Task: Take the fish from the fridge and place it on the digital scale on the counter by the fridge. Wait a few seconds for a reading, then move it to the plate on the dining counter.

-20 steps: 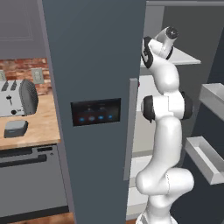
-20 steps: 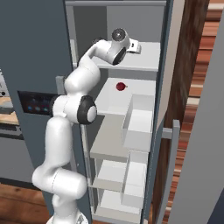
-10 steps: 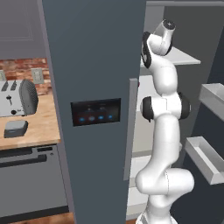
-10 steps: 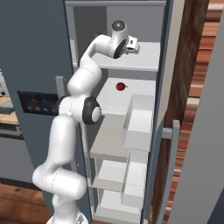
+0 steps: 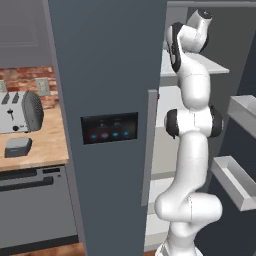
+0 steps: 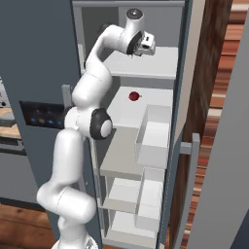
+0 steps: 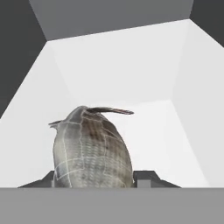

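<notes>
Up on the top shelf (image 6: 146, 63) of the open fridge (image 5: 110, 75), the gripper (image 7: 95, 178) is closed around the fish (image 7: 91, 151). In the hand view the scaly grey-silver body sits between the two dark fingertips (image 7: 146, 177), which press against its sides, with a thin fin sticking out near its far end. White shelf floor and white walls surround it, and a grey back wall rises beyond. Whether the fish rests on the shelf or hangs just above it is hard to judge from this angle.

From the right base view the white arm (image 6: 92, 126) climbs from the floor and bends into the top compartment, the hand (image 6: 142, 44) just over the shelf. One shelf lower lies a small dark red object (image 6: 134, 96), possibly a fruit. White bins (image 6: 154, 136) sit on the inside of the open fridge door.

Beside the fridge, on its left, a wooden counter (image 5: 45, 147) runs over grey cabinets against a brick wall. A silver toaster (image 5: 20, 112) stands there, and the scale (image 5: 18, 147) lies just in front of it, near the counter's edge. The slate door carries a dark panel (image 5: 110, 128) with small blue lights.
</notes>
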{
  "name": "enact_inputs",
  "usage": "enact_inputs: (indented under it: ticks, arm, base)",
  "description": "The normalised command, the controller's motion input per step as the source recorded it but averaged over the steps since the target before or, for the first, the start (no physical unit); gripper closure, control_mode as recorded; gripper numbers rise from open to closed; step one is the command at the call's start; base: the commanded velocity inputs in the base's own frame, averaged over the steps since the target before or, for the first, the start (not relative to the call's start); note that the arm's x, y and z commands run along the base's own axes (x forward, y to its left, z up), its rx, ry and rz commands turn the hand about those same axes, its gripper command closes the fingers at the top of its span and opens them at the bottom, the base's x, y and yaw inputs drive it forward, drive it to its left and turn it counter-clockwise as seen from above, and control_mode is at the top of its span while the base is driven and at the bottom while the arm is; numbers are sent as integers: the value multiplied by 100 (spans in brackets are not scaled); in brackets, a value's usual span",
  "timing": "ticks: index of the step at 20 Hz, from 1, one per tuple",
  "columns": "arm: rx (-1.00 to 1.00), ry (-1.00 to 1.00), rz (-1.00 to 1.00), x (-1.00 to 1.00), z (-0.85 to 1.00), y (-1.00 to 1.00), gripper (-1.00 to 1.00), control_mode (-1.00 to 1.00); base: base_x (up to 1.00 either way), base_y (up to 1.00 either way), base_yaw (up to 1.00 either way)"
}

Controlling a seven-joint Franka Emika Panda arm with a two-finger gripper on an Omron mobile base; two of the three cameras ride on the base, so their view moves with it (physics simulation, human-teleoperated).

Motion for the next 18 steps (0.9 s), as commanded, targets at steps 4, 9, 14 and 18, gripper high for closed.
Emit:
enact_inputs:
  ticks: [4, 9, 14, 18]
  arm:
    - [1, -26, 0, -100, -19, 0, 100, -100]
    - [1, -24, 0, -100, -35, 14, 100, -100]
    - [2, -25, -1, -100, -49, 21, 100, -100]
    - [6, -30, -3, -100, -56, 21, 100, -100]
  base:
    - [0, 0, 0]
    - [0, 0, 0]
    - [0, 0, 0]
    - [0, 0, 0]
